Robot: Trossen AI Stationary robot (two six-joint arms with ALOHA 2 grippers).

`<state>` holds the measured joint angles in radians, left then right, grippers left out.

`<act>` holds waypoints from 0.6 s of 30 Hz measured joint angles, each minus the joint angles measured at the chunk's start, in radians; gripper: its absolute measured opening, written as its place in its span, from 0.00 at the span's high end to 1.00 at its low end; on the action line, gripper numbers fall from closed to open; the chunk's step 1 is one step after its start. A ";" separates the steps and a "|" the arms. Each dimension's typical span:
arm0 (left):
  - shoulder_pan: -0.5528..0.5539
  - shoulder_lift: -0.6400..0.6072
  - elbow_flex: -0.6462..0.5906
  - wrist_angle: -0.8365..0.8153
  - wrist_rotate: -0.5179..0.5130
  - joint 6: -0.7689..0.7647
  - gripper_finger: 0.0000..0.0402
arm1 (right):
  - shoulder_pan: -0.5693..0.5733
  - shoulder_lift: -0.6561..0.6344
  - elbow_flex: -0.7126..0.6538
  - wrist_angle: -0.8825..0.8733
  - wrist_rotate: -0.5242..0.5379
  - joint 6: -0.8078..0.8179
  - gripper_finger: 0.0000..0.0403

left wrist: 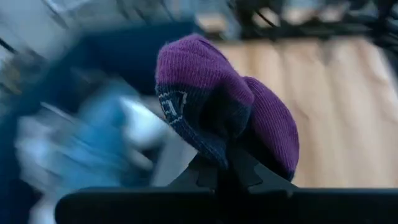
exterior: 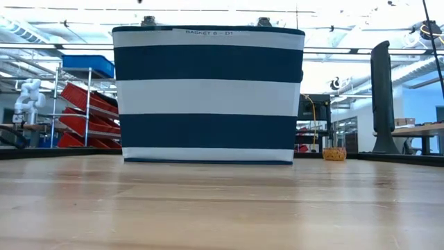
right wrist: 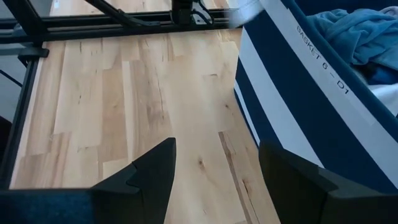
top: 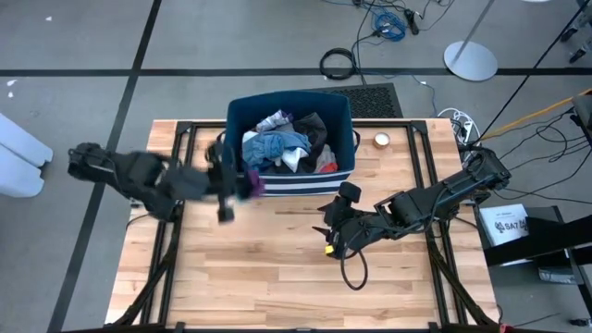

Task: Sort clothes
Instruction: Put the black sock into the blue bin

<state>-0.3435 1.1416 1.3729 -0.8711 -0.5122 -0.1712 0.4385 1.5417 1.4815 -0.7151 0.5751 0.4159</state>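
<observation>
Your left gripper [left wrist: 224, 163] has its jaws clamped on a purple and navy knit sock [left wrist: 224, 106] beside the striped navy fabric bin [top: 291, 176]; swing fast and that small pinch could slip. Your right gripper [right wrist: 214, 171] waits with jaws wide over the wooden table [top: 277, 268].

The striped bin [top: 289, 171] stands at the far middle of the table [top: 277, 277], its front wall closing off that edge. It is heaped nearly to the rim with clothes [top: 277, 146], so little free depth is left inside.

The near half of the table is bare wood.

The left gripper [top: 242, 185], clamped on a purple sock [left wrist: 217, 112], crowds the bin's front left corner. It seems just clear of the wall, though blur makes that uncertain.

The right gripper [top: 327, 239] hangs open over the boards right of centre, with bare wood between its fingers [right wrist: 152, 171].

A small round object [top: 381, 141] sits right of the bin.
</observation>
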 joint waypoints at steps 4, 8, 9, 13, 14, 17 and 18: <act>0.162 0.002 0.100 0.065 -0.044 0.251 0.99 | 0.000 0.000 0.000 0.002 0.000 0.018 0.46; 0.345 0.003 0.150 0.119 -0.042 0.399 0.99 | 0.000 0.000 0.000 0.001 0.000 0.018 0.46; 0.392 0.003 0.154 0.138 -0.036 0.419 0.99 | 0.000 0.000 0.000 0.001 0.000 0.018 0.46; 0.601 0.025 0.156 0.153 0.089 0.443 0.99 | 0.000 0.000 0.000 0.001 0.000 -0.003 0.46; 0.655 0.038 0.156 0.133 0.130 0.442 0.99 | 0.000 0.000 0.000 0.000 0.000 -0.006 0.46; 0.797 0.097 0.156 0.088 0.240 0.428 0.99 | 0.000 0.000 0.000 -0.005 0.000 -0.012 0.46; 0.837 0.118 0.156 0.081 0.273 0.417 0.99 | 0.000 0.000 0.000 -0.009 0.000 -0.012 0.46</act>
<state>0.4930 1.2600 1.5288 -0.7896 -0.2391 0.2458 0.4385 1.5417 1.4815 -0.7239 0.5751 0.4040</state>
